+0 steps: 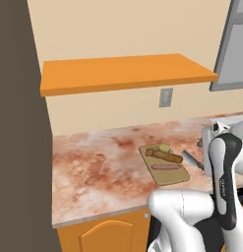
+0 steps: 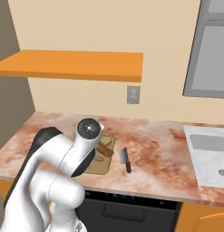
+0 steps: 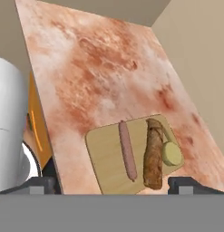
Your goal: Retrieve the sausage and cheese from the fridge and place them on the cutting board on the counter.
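With the sausage [image 3: 127, 150] and cheese [image 3: 171, 154] lying on the cutting board [image 3: 104, 158] at lower centre, the gripper [image 3: 111, 185] hangs above, fingers wide, holding nothing.

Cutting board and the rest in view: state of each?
cutting board: flat on the counter, loaded
sausage: lying on the board, free
brown loaf: lying beside the sausage
cheese: on the board's edge
cleaver: flat on the counter, off the board
gripper: open, empty

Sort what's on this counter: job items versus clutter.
Job: sausage, cheese, cutting board, counter, open gripper.
Clutter: brown loaf, cleaver, sink, wall shelf, wall outlet.
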